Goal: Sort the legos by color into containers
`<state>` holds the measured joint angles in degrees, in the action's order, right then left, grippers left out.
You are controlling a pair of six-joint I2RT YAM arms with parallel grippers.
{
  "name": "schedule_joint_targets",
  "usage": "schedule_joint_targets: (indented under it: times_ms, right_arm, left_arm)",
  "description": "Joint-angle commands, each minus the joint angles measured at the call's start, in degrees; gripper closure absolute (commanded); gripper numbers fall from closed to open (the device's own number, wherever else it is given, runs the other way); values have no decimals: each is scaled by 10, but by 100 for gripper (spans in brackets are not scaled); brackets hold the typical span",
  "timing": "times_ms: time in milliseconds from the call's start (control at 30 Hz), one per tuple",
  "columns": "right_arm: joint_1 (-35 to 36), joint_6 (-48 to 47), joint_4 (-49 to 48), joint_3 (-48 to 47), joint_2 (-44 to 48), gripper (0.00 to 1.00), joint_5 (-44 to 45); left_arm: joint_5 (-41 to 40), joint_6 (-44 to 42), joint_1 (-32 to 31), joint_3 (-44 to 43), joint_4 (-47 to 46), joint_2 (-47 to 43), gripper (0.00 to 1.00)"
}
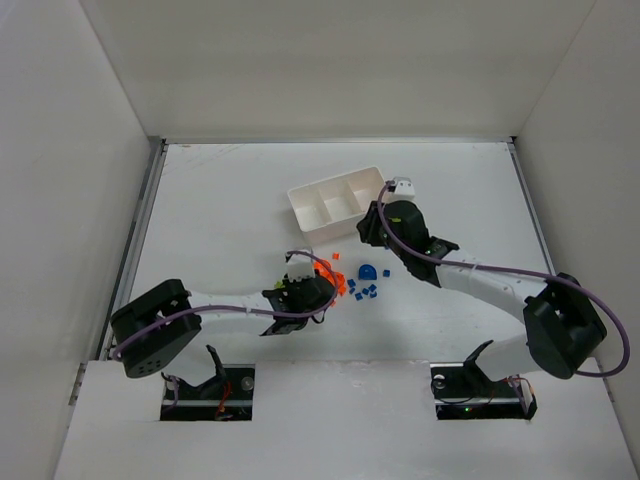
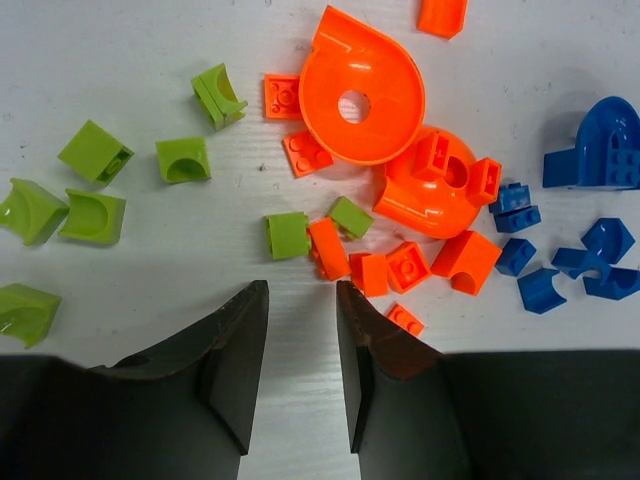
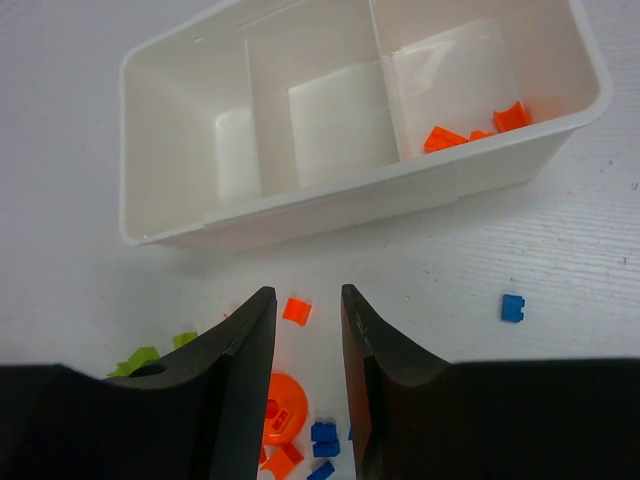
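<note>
**A:** Where's the L gripper [image 2: 300, 375]?

**B:** Low over the loose legos [image 1: 352, 282], approx mid-table [image 1: 220, 200]. Its wrist cam shows the jaws apart w/ nothing btw them. Just ahead of the gap, a green brick [image 2: 288, 235] and an orange brick [image 2: 328, 248] lie side by side.

**A:** Rest of the pile?

**B:** It's roughly grouped by colour. Other green bricks [image 2: 95, 150] are scattered at that view's left. In the middle, a big orange disc piece [image 2: 360, 90] touches a second rounded orange piece [image 2: 430, 185], w/ small orange bricks [image 2: 408, 265] just below them. Small blue bricks [image 2: 560, 262] and a larger blue piece [image 2: 600, 145] sit at the view's right.

**A:** And the R gripper [image 3: 305, 360]?

**B:** It hovers just beside the long wall of the tray [image 3: 370, 185], on the pile side. Jaws are apart and hold nothing. One loose orange brick [image 3: 296, 311] lies on the table just past the tips.

**A:** Tray itself?

**B:** It's white w/ 3 compartments and sits at an angle, beyond the pile. A few sorted orange bricks [image 3: 470, 132] lie in the end compartment at the right of the R wrist view. A lone blue brick [image 3: 513, 307] lies on the table near the tray's wall, apart from the others.
</note>
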<state>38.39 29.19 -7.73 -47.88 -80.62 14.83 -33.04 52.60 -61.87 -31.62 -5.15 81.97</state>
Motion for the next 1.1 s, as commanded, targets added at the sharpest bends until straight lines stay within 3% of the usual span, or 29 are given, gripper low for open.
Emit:
schedule_joint_targets:
  times_ms: [0, 533, 633, 733, 1067]
  right_arm:
    - [11, 10, -31, 3, 16, 62, 11]
    - [27, 26, -40, 29, 55, 62, 14]
    - [27, 35, -49, 48, 70, 62, 14]
    - [25, 39, -50, 58, 76, 62, 14]
    - [40, 46, -40, 77, 74, 61, 17]
  left_arm:
    - [-5, 6, 12, -24, 1, 22, 68]
    - [-33, -12, 6, -55, 16, 94, 75]
    - [-35, -20, 2, -57, 19, 102, 80]
    - [-32, -20, -2, -52, 30, 88, 86]
    - [-43, -13, -14, -25, 71, 12, 92]
